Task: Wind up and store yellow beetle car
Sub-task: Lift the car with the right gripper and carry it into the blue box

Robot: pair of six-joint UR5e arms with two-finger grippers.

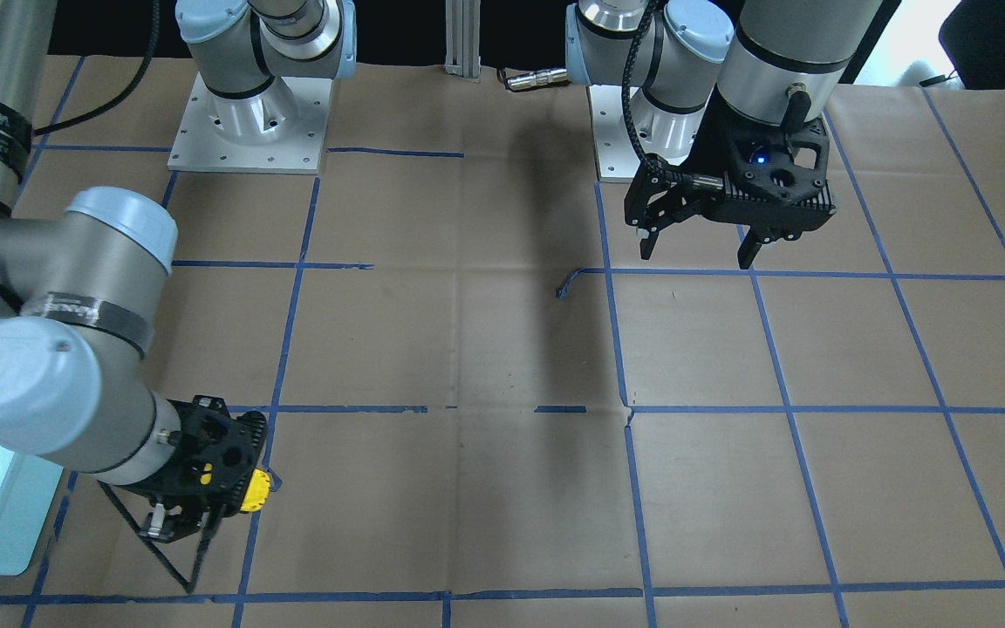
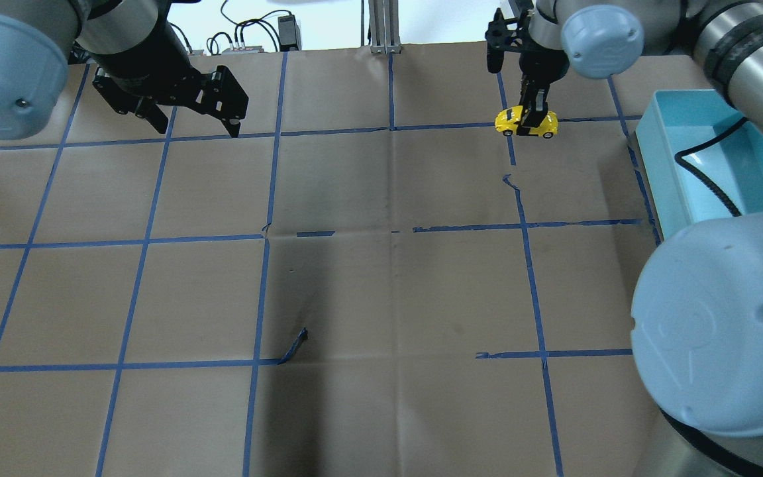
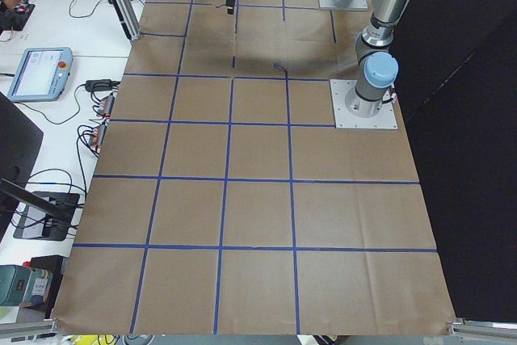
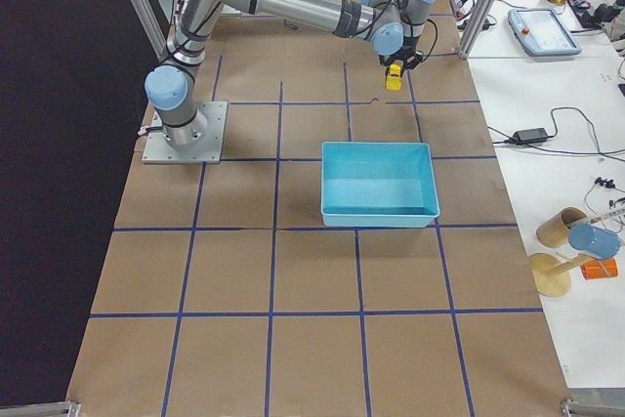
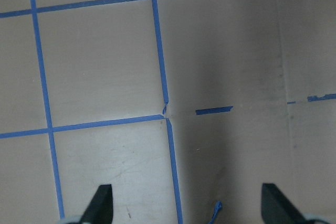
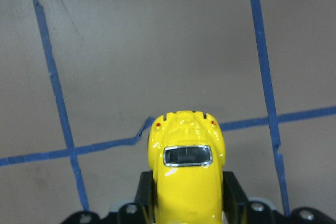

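Observation:
The yellow beetle car [image 2: 526,123] is held between the fingers of my right gripper [image 2: 530,118], low over the brown paper near the table's far edge. Its wheels do not touch the paper. In the right wrist view the car [image 6: 186,166] fills the lower middle, with a black finger [image 6: 144,195] on each side. It also shows in the front view [image 1: 255,490] and the right side view [image 4: 394,72]. My left gripper [image 2: 196,126] is open and empty above the far left of the table, and shows in the front view [image 1: 694,256] too.
A light-blue bin [image 2: 661,165] stands at the table's right edge, beside the car; it also shows in the right side view [image 4: 376,216]. A black cable hangs over it. A loose curl of blue tape [image 2: 295,344] lies near the middle. Blue tape lines grid the brown paper.

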